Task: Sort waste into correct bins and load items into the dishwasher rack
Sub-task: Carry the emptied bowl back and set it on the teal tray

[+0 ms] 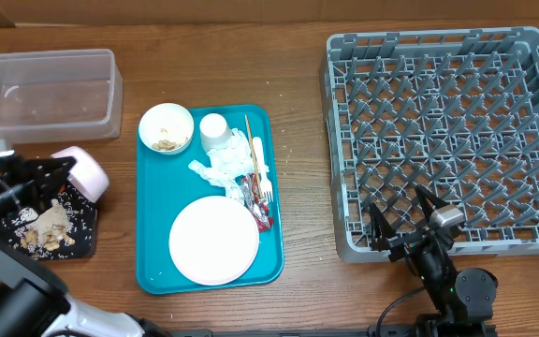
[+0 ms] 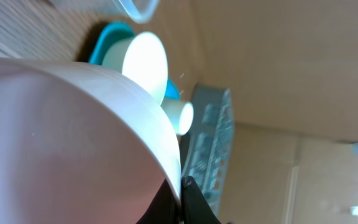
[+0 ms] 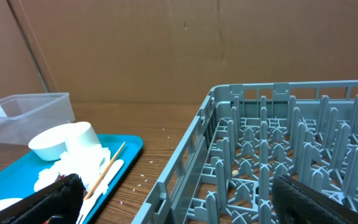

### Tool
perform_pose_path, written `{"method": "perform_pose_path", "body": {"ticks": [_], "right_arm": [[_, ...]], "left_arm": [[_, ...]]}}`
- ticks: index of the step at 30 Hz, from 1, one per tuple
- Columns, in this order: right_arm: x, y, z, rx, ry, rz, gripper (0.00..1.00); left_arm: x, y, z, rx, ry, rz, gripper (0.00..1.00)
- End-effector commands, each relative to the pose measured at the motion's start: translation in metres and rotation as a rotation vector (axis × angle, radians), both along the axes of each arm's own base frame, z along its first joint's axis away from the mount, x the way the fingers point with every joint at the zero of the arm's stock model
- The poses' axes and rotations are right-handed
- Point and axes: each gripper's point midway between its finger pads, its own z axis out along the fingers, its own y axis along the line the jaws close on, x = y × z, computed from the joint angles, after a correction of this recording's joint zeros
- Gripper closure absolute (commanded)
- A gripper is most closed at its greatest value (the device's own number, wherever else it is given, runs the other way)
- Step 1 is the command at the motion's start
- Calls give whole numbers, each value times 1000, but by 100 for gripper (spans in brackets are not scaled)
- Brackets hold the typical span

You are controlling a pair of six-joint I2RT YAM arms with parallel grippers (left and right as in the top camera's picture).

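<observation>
Pink-tinged bowl (image 1: 86, 176) is hanging tilted over the black tray (image 1: 84, 241), gripped tight by the left tool (image 1: 62, 167); the rack (image 1: 337, 150) is lying well to the right, nearer the gaping, empty right tool (image 1: 402, 217).

Looks like a robotics lab bench, not a real kitchen: wood-grain desk (image 1: 298, 187) fenced by plain cardboard panels (image 3: 166, 50), black robot arms (image 1: 457, 285) at the near edge, grey dishwasher rack (image 1: 438, 112) beside a teal tray (image 1: 152, 187).

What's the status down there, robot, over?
Left gripper shut on small pinkish round bowl, at edge of shallow black rectangular tray. Right gripper open, empty, by large grey plastic rack. Nothing blocking.
</observation>
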Motion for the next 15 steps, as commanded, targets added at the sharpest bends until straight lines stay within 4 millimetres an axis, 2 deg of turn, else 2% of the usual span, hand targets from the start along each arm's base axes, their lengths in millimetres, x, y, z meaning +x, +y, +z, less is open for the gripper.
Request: {"method": "perform_pose_path", "body": {"ticks": [1,3,7,10,13,14,15], "right_arm": [[0,0,-2,3,-2,-3,0],[0,0,-2,3,-2,-3,0],[0,0,-2,3,-2,-3,0],[0,0,-2,3,-2,-3,0],[0,0,-2,3,-2,-3,0],[0,0,-2,3,-2,-3,0],[0,0,-2,3,-2,-3,0]], "left_arm": [[-1,-22,1,147,125,-59,96],[-3,-35,-10,211,220,-93,96],[0,-80,-36,379,383,-233,96],[8,-99,-49,506,470,-242,96],[22,-127,-52,583,440,-283,96],[29,-142,-51,613,402,-318,96],[31,-148,-52,626,395,-326,96]]}}
